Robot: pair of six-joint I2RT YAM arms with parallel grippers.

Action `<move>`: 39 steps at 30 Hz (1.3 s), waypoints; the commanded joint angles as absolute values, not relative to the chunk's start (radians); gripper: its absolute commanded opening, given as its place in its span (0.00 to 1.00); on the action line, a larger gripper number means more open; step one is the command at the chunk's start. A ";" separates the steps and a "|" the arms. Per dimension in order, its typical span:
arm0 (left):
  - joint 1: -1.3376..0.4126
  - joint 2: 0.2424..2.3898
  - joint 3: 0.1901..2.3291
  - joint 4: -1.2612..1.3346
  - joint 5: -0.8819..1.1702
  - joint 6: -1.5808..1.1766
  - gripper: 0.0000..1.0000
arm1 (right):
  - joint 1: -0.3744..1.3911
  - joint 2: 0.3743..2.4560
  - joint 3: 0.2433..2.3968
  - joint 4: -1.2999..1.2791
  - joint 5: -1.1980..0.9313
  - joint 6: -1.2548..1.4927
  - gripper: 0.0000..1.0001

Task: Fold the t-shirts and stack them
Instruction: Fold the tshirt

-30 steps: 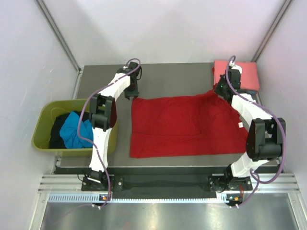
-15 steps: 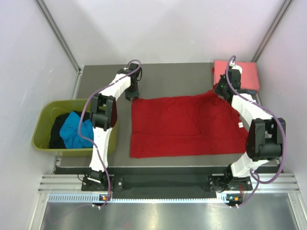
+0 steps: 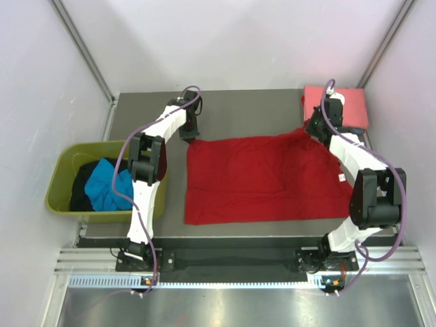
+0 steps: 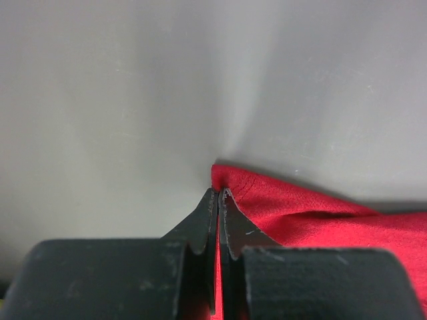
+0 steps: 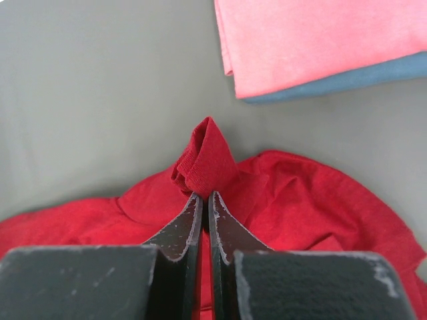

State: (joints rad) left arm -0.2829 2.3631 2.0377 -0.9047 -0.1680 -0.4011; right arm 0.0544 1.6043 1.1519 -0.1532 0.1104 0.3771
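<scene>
A: How do the two grips sit on the red t-shirt (image 3: 262,178)?

B: The left gripper (image 4: 218,195) has its jaws pressed together on the very corner of the hem, and only a sliver of cloth shows between them. The right gripper (image 5: 205,198) is pinching a bunched nub of cloth at the shoulder end, which pokes up just beyond its tips. The rest of the shirt lies flat on the table (image 3: 259,112), spread behind and between both grippers.

A: What could spoil the fold?

B: The left bite looks shallow, so a quick lift could pull the corner free and drop that side. The right nub may hold more than one layer, in which case the fold could come up skewed. If the arms rise unevenly, the cloth would likely drag and wrinkle.

A: And room to move?

B: Ahead of the left gripper there is only bare table. Just beyond the right gripper, off to one side, the folded salmon-pink shirt (image 5: 320,40) rests on a blue shirt (image 5: 363,79), and a forward swing could nudge that stack. The olive tub (image 3: 61,178) stands close by on the left gripper's outer side, over the left part of the table.
</scene>
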 commanded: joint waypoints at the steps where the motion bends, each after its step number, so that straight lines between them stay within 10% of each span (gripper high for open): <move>1: -0.275 2.341 2.054 -0.940 -0.167 -0.394 0.00 | 0.019 1.528 1.152 -0.137 0.141 0.351 0.00; 39: -0.305 1.916 1.675 -0.888 -0.031 -0.420 0.00 | -0.074 1.283 0.965 -0.296 0.205 0.356 0.00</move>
